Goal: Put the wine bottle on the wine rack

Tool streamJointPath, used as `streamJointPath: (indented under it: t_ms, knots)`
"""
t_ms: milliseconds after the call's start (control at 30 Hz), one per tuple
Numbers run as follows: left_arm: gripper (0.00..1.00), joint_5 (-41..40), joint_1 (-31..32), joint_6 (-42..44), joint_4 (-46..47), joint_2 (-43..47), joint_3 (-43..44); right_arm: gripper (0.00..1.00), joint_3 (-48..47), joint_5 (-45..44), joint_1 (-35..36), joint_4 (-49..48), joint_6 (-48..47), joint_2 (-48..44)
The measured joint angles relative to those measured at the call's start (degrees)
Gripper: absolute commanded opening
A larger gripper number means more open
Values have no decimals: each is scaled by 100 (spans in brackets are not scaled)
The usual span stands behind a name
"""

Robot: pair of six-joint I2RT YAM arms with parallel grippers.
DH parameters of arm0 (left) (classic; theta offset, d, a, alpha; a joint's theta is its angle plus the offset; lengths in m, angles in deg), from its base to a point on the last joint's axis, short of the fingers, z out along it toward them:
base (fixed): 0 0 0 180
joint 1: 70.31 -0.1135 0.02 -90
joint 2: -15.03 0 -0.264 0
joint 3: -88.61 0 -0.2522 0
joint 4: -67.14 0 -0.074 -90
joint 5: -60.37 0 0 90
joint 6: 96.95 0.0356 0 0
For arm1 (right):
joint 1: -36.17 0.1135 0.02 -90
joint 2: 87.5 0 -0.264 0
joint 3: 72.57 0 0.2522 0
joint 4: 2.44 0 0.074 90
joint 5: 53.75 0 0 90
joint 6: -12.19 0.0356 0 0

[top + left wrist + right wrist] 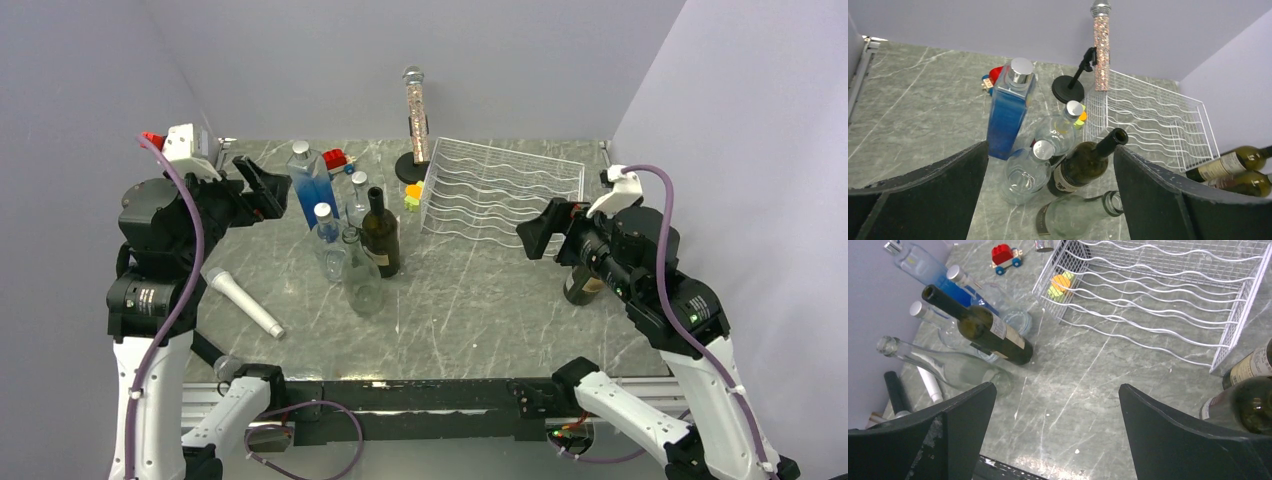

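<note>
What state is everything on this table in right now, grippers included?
wine rack, on the table, no bottles in it
dark wine bottle, upright, uncorked
blue bottle, upright, capped
tall clear bottle, upright, no cap
white microphone, lying flat
glitter microphone, upright in its stand
left gripper, open, holding nothing
right gripper, open, holding nothing

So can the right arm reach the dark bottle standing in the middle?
Probably yes. The right gripper is open and faces the dark bottle, with only bare table between them. The clear bottles crowd its other side, so they shouldn't block the way.
</note>
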Motion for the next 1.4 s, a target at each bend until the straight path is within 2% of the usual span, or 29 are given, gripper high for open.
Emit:
streamJointPath:
  t_ms: [200, 367, 500, 733, 900, 1067, 1267, 1400]
  knots:
    - [99, -485, -4, -61, 13, 48, -140, 100, 24, -101, 0, 48, 133, -267]
    - [99, -568, -9, -72, -26, 72, -293, 100, -57, 238, 0, 216, 31, -138]
    - [99, -481, -11, -122, -98, 33, -295, 100, 66, 914, 0, 184, -101, 101]
    - [99, -354, -11, -105, -280, -37, -289, 100, 632, 2675, 186, -448, -345, 195]
    - [99, 531, -11, 0, -345, -2, -284, 99, 706, 3067, 658, -1163, -348, 319]
    - [99, 1036, -11, 26, -334, 166, -284, 99, 595, 2677, 1574, -1700, -376, 892]
    - [99, 977, -11, 26, -444, 282, -114, 99, -636, 1235, 2833, -1620, -457, 2614]
    - [99, 909, -11, 22, -481, 374, -101, 97, -1150, 476, 3362, -1580, -496, 3471]
